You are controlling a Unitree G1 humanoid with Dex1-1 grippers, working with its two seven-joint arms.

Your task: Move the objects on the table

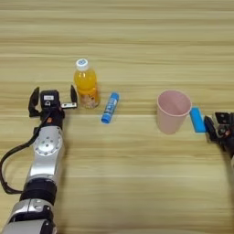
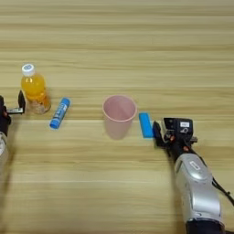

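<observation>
a wide light wooden table [image 1: 137,41] with horizontal grain stripes fills my whole view. on my left side stands a small orange-juice bottle [image 1: 86,84] with a white cap, upright. just right of it a blue glue stick [image 1: 110,107] with a white label lies flat, tilted slightly off the vertical of the view, close to the bottle but not touching it. my left gripper [image 1: 52,101] sits just left of the bottle, its two black fingers spread wide with nothing between them; the nearer finger is right beside the bottle's base, and i cannot tell whether it touches. toward the right, a pink cup [image 2: 119,115] stands upright with its mouth open to me. just right of the cup a small flat light-blue block [image 2: 146,124] lies on the wood. my right gripper [image 2: 170,132] rests on the table just right of the block, one finger next to the block's near end; i cannot tell whether its jaws are spread or together.
</observation>
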